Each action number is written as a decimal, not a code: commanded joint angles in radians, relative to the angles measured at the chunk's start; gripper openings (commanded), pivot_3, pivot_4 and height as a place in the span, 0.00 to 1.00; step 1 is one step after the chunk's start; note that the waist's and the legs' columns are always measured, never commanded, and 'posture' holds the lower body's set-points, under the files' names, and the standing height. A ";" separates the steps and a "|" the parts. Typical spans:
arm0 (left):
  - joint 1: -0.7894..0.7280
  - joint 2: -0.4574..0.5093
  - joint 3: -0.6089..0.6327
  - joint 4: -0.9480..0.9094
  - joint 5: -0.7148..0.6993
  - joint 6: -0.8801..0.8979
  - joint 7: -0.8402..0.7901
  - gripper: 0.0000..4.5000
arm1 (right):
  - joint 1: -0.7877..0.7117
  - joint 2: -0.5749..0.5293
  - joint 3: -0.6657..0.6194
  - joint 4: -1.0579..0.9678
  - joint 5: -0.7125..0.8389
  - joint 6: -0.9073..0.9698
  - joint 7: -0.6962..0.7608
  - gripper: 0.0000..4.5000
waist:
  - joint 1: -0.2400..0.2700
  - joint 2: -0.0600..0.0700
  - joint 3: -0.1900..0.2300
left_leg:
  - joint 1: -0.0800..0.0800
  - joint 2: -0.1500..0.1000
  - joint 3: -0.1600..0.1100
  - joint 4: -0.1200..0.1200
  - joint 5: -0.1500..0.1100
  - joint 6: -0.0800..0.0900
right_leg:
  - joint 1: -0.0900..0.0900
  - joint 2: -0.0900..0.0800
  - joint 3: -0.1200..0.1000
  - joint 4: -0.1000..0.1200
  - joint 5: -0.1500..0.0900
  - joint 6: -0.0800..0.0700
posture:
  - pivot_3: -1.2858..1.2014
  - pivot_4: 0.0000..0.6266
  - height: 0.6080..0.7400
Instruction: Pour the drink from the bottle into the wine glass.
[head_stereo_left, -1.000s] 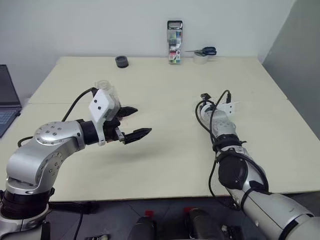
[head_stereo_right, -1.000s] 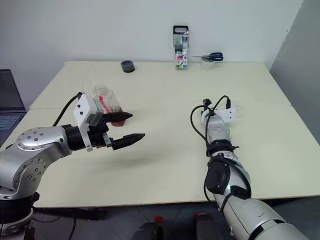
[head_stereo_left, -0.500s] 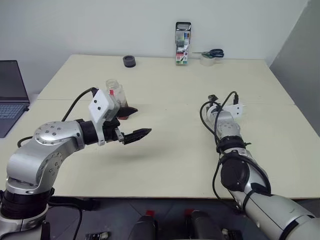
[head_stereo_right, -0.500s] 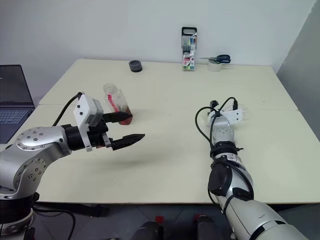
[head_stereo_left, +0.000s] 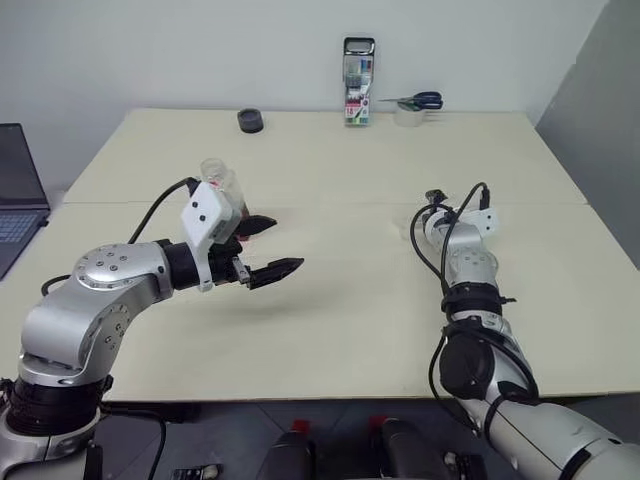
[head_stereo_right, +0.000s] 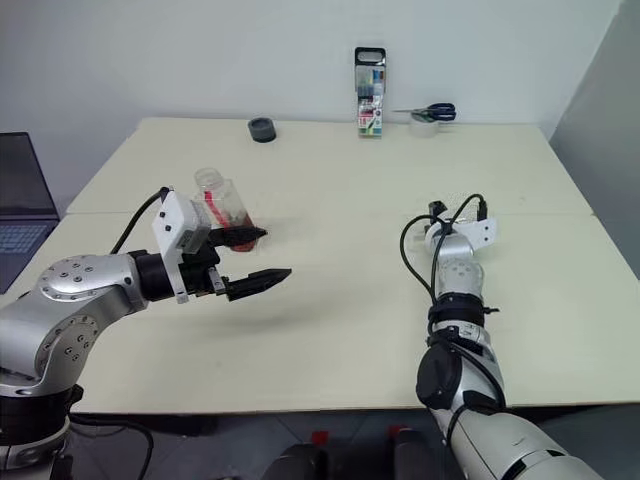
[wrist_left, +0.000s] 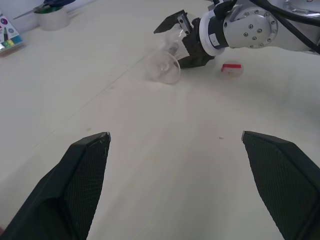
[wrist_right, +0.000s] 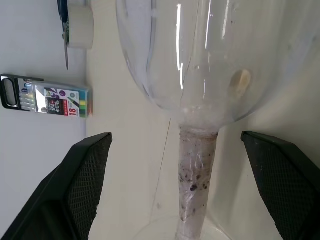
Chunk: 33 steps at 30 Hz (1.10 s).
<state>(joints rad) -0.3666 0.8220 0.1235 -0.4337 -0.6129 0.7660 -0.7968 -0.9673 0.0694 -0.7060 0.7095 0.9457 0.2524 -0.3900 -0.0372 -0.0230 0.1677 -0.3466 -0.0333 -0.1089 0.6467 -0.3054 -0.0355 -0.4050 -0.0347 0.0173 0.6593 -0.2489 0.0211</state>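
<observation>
A laptop (head_stereo_left: 14, 190) sits at the far left edge, off the pale table (head_stereo_left: 340, 310). To its right, the left gripper (head_stereo_left: 285, 243) hangs above the table's left half. Its two black fingers are spread wide with nothing between them.

Just beyond that gripper, on its far side, the bottle (head_stereo_right: 220, 200) stands upright on the table, its wide neck showing no cap. The wrist camera housing partly hides it. The drink (head_stereo_right: 243, 218) is a shallow reddish-brown layer at the bottom of the bottle, and the rest of the bottle looks clear. The gripper's far finger crosses in front of the bottle's base. I cannot tell whether they touch.

Along the far edge, a small black ring (head_stereo_left: 250, 121) lies left of centre. A clear pack of markers (head_stereo_left: 357, 68) stands upright near the middle. Further right, blue-handled scissors (head_stereo_left: 412, 100) rest on a roll of tape (head_stereo_left: 404, 117).

On the right half, the right gripper (wrist_left: 179, 44) reaches forward with its fingers spread to either side of the wine glass (wrist_left: 164, 68). The right wrist view shows the thin stem running between the two fingers without touching either one. The foot is nearer the gripper and the rounded bowl farther out. The glass appears to lie on its side, and its bowl holds no liquid. A small red item (wrist_left: 231, 69) lies on the table beside the right arm.
</observation>
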 joint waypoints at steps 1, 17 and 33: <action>-0.013 0.005 0.021 -0.018 -0.001 -0.016 0.003 1.00 | 0.014 0.002 -0.022 0.090 0.013 0.004 0.014 1.00 | -0.005 0.000 0.000 | 0.000 0.001 0.000 0.000 0.000 0.000 | 0.000 0.000 0.000 0.000 0.000 0.000 | 0.52 0.24 1.00; -0.013 0.003 0.018 -0.028 -0.006 -0.009 0.010 1.00 | -0.049 -0.050 -0.026 0.289 0.011 0.064 0.184 1.00 | -0.032 -0.001 -0.001 | 0.003 0.009 0.005 0.000 0.000 0.000 | 0.000 0.013 0.003 -0.001 0.001 -0.003 | 0.52 0.24 1.00; -0.020 0.010 0.015 -0.028 -0.007 0.000 0.006 1.00 | -0.098 -0.064 -0.013 0.381 -0.003 0.119 0.310 0.62 | -0.050 0.000 0.000 | 0.002 0.012 0.010 -0.001 0.000 0.000 | -0.002 0.014 0.005 -0.001 0.002 -0.003 | 0.52 0.24 1.00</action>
<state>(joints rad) -0.3669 0.8223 0.1232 -0.4357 -0.6149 0.7726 -0.7947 -1.0531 -0.0195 -0.7284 1.0593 0.9516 0.3348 -0.0858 -0.0870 -0.0227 0.1679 -0.3449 -0.0215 -0.0987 0.6455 -0.3054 -0.0354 -0.4079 -0.0203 0.0227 0.6586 -0.2470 0.0178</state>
